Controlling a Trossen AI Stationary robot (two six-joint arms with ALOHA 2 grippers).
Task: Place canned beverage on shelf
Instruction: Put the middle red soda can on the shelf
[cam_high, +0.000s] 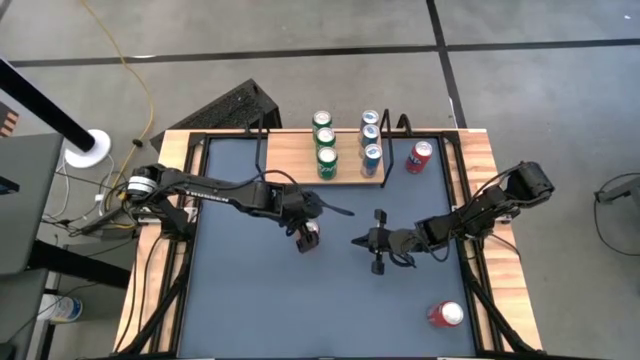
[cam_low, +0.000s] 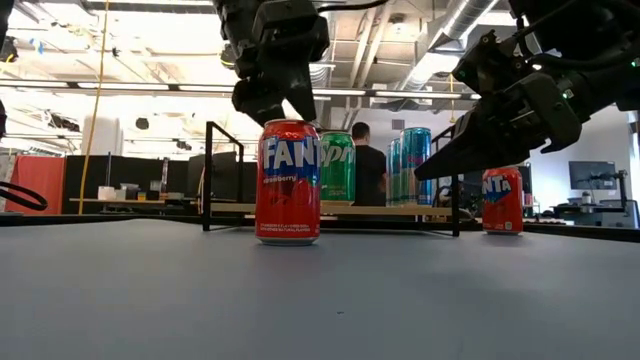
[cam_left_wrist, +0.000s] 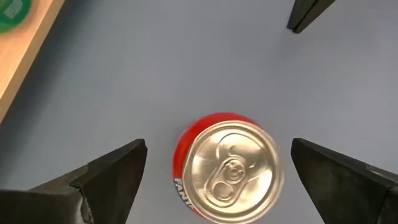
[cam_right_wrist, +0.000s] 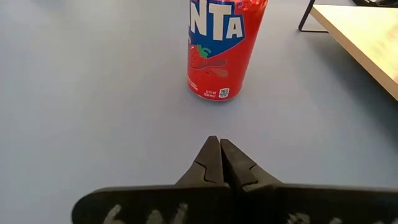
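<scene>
A red Fanta can (cam_high: 309, 240) stands upright on the dark blue-grey tabletop, near the middle. My left gripper (cam_high: 307, 230) hangs open just above it. In the left wrist view its fingers (cam_left_wrist: 115, 171) stand wide on either side of the can's silver top (cam_left_wrist: 231, 167) without touching it. My right gripper (cam_high: 358, 241) is shut and empty to the can's right, pointing at it; its wrist view shows the can (cam_right_wrist: 224, 50) ahead. The light-wood shelf (cam_high: 290, 160) at the far side holds three green cans (cam_high: 326, 140) and three blue cans (cam_high: 371, 135).
A second red can (cam_high: 420, 157) stands on the tabletop right of the shelf, and a third (cam_high: 446, 314) near the table's near right corner. The shelf's black wire frame (cam_low: 208, 175) rises at its ends. A person (cam_low: 368, 170) stands in the room behind.
</scene>
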